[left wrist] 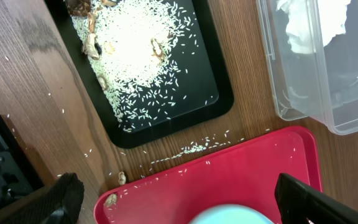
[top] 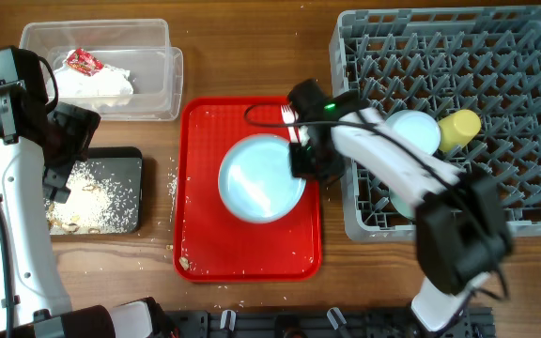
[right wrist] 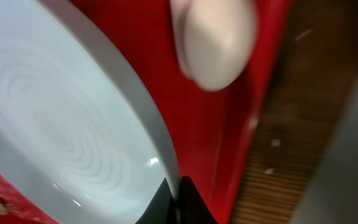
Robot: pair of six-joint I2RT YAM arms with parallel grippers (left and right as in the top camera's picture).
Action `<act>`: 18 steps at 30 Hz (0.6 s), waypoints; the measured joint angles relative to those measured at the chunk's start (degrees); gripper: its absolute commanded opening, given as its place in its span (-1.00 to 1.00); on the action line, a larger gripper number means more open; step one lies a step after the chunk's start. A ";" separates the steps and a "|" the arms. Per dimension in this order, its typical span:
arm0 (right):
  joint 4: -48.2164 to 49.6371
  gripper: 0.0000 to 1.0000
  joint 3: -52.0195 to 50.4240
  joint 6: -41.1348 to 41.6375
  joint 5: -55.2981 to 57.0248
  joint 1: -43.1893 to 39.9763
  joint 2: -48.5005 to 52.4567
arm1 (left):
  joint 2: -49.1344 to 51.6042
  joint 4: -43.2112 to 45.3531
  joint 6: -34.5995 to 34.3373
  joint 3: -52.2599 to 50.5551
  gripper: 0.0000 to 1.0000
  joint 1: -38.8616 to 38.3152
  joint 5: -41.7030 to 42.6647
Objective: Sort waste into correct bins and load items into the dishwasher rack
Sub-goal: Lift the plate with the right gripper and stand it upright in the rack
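Note:
A round light blue plate (top: pixel 256 178) is being lifted off the flat red serving tray (top: pixel 205 244). My right gripper (top: pixel 301 158) is shut on the plate's right rim; the right wrist view shows its fingertips (right wrist: pixel 178 193) pinching the rim of the plate (right wrist: pixel 55 124). My left gripper (top: pixel 59 183) is open and empty above the black tray (top: pixel 130 160), which holds pale crumbs (left wrist: pixel 135 56) and brownish scraps. The clear tub (top: pixel 148 38) holds white napkins (top: pixel 92 84) and a red-and-white wrapper (top: pixel 84 62). The grey rack (top: pixel 524 56) holds a light blue bowl (top: pixel 416 127) and a yellow-green cup (top: pixel 460 127).
A white plastic utensil (top: pixel 287 115) lies on the red tray by the plate, also in the right wrist view (right wrist: pixel 213 43). Loose crumbs lie on the wood between the black tray and red tray (left wrist: pixel 191 148). The right arm reaches over the rack's left wall.

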 measured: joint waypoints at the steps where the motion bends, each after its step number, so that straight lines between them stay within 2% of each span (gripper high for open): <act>1: 0.04 -0.91 0.33 0.02 0.87 -1.62 -2.95 | 0.00 0.00 0.00 0.00 1.00 0.00 0.00; 5: 0.55 -0.92 1.25 0.11 4.70 -10.32 -15.32 | 0.00 -0.02 0.00 0.00 1.00 0.00 0.00; 9: 0.74 -0.91 1.81 5.55 15.47 -19.15 -22.95 | 0.00 -0.02 0.00 0.00 1.00 0.00 -0.02; 18: 9.81 -0.91 1.84 21.20 38.99 -20.52 -19.54 | 0.00 -0.02 0.00 0.00 1.00 0.00 0.00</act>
